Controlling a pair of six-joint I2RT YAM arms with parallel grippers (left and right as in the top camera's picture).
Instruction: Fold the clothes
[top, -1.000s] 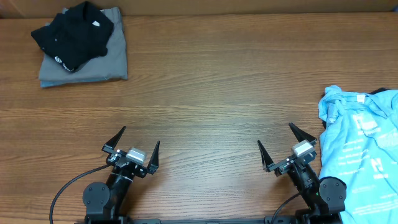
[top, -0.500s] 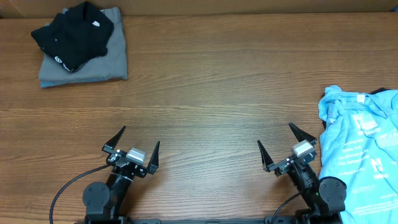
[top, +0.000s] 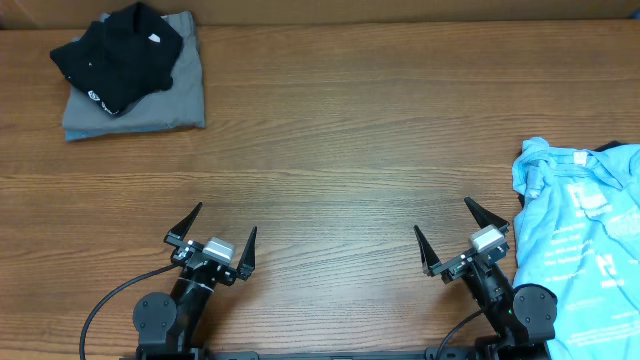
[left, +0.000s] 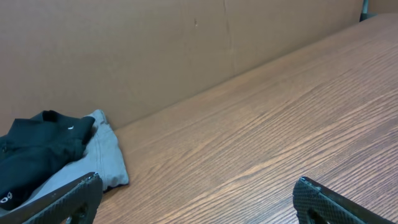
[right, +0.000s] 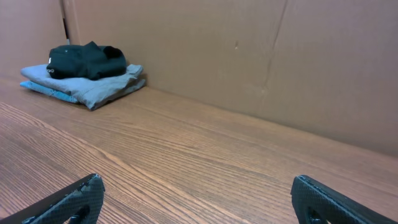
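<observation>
While the right hand (top: 441, 215) gapes, a blue tee (top: 585, 250) lies beside.

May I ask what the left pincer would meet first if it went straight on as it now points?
Ahead of the left pincer lies only bare table, then probably the cardboard wall; the black shirt sits off to its left.

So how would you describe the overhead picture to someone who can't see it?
A wooden table seen from above: a black shirt lies bunched on a folded grey garment at the far left, and a blue tee lies rumpled at the right edge. The left arm and right arm sit at the near edge, jaws open and empty.
</observation>
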